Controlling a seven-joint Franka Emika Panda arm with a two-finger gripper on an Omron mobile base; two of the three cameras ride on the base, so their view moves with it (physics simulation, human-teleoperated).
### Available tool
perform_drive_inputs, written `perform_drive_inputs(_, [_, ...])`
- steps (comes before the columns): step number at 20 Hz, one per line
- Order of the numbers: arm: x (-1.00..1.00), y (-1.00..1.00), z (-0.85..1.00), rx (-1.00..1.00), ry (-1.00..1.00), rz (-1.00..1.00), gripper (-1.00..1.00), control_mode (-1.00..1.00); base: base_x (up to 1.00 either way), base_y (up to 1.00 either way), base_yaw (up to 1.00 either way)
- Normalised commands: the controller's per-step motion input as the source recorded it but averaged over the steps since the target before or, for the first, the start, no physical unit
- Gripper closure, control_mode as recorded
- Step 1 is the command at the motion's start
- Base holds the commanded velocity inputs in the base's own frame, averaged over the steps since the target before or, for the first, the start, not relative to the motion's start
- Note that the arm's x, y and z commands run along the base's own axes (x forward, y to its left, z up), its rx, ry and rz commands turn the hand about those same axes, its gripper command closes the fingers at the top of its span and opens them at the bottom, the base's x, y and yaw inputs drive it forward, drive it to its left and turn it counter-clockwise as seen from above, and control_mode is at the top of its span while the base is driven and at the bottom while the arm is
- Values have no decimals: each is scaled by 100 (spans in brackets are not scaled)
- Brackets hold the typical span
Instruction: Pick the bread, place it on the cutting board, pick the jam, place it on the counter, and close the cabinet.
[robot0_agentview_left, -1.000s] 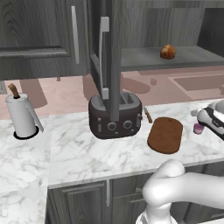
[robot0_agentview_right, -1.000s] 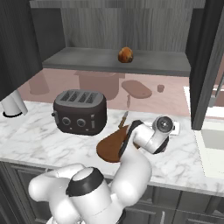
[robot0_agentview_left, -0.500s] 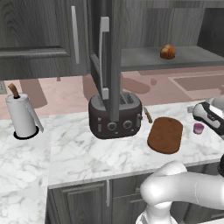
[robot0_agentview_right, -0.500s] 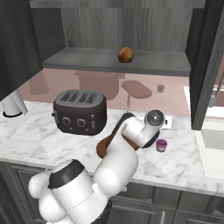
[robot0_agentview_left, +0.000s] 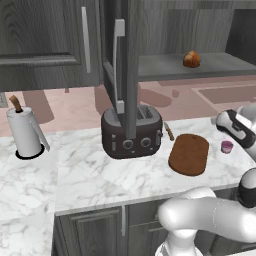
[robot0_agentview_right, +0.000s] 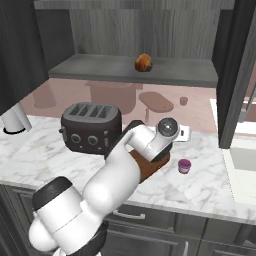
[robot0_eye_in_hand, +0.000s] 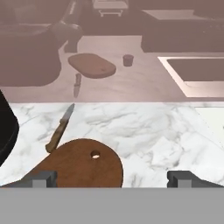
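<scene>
Left base view: the bread sits on the cabinet shelf at upper right, inside the open upper cabinet. The cutting board lies flat on the counter right of centre, just right of a dark toaster. The jam stands on the counter at the right edge, beside the board but apart from it. A knife lies between toaster and board. A paper towel holder stands at the left. The toaster dials carry no readable markings.

Right base view: the bread rests at top centre on the shelf. The arm reaches over the cutting board, which shows partly beneath it. The jam stands on the counter right of the board, untouched.

Hand view: the gripper has its fingertips spread wide at the bottom edge, holding nothing. The cutting board, with a hanging hole, lies at lower left; the knife lies just above it on the counter. No lettering is legible.
</scene>
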Motion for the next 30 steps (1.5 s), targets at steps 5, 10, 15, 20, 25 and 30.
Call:
perform_drive_inputs(5, [-18, 18, 38, 0, 0, 0, -100, -100, 0, 0, 0])
perform_drive_inputs(10, [-22, 19, 42, 0, 0, 0, -100, -100, 0, 0, 0])
perform_drive_inputs(15, [-19, 21, 46, 0, 0, 0, -100, -100, 0, 0, 0])
perform_drive_inputs(20, [-16, 20, 51, 0, 0, 0, -100, -100, 0, 0, 0])
perform_drive_inputs(25, [-13, 18, 47, 0, 0, 0, -100, -100, 0, 0, 0])
perform_drive_inputs(30, [-9, 25, 40, 0, 0, 0, -100, -100, 0, 0, 0])
